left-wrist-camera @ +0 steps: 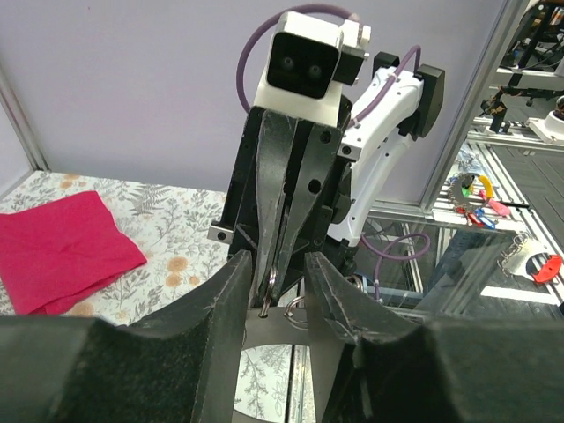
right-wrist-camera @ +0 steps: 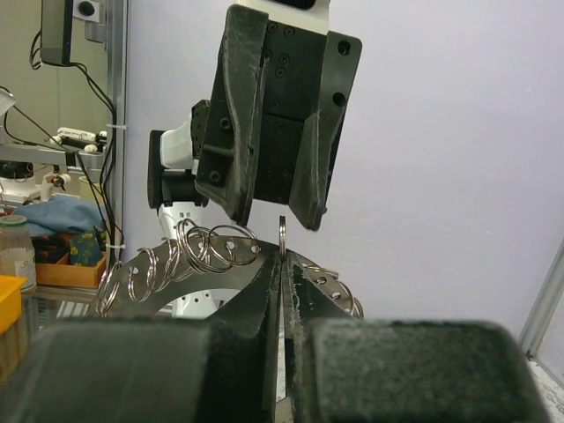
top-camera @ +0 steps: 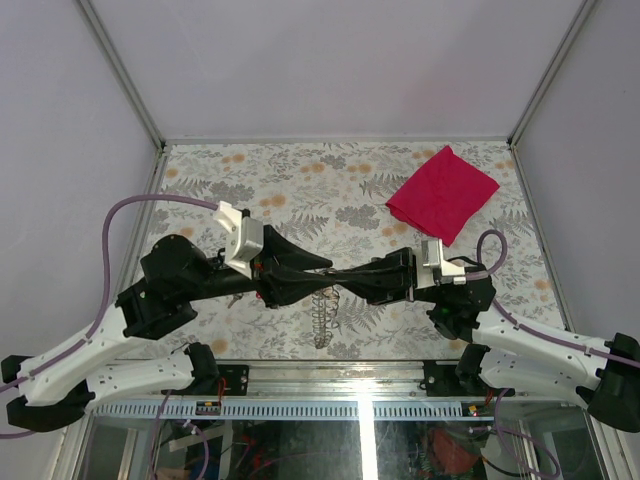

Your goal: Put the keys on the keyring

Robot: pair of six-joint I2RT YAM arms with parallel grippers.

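Over floral tablecloth (top-camera: 300, 190), centre frame, right gripper (right-wrist-camera: 282, 257) pinches a light, probably slippery keyring (right-wrist-camera: 282, 231) by its rim; left gripper (left-wrist-camera: 275, 264) half-spread.

**Ring pinched, tips nose to nose**
The right gripper (right-wrist-camera: 283, 264) had its jaws pressed together on a thin keyring (right-wrist-camera: 282, 229), which stood upright and edge-on just above the tips. The left gripper (right-wrist-camera: 277, 218) faced it, roughly level, jaws apart, with the top of the keyring in the gap. A chain of linked rings (right-wrist-camera: 189, 256) arced off to the left, and more rings showed on the right.
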